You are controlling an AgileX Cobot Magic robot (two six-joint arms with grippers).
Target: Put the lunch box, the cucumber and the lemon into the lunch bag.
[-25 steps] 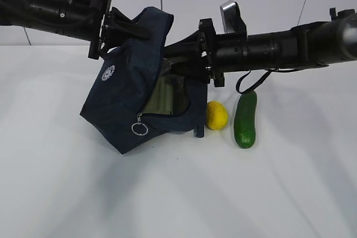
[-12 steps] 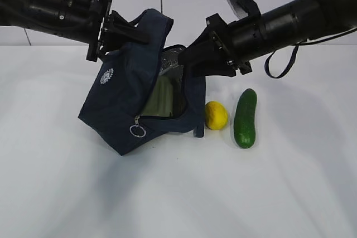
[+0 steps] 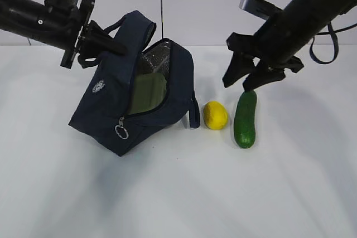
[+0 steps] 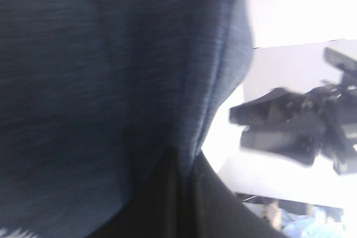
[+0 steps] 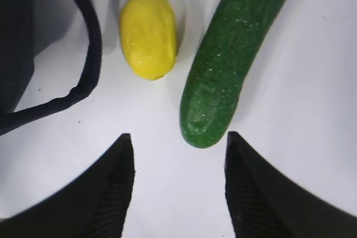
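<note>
Lying side by side nr middle of table: lemon [image 3: 215, 115] and cucumber [image 3: 245, 119], beside bag [image 3: 120, 118]. R wrist cam shows R gripper [image 5: 177, 185] spread wide, empty, over cucumber end. Ext view: L gripper [image 3: 113, 45] clamped on bag handle; box [image 3: 147, 92] inside.

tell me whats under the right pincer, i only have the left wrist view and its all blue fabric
Observer: The right pincer is open over bare table, just short of the cucumber tip.
Operator: lemon in the bag yet
Observer: No, the lemon lies on the table between the lunch bag and the cucumber.
Operator: and the box
Observer: A pale green lid, likely the lunch box, shows inside the open bag.
</note>
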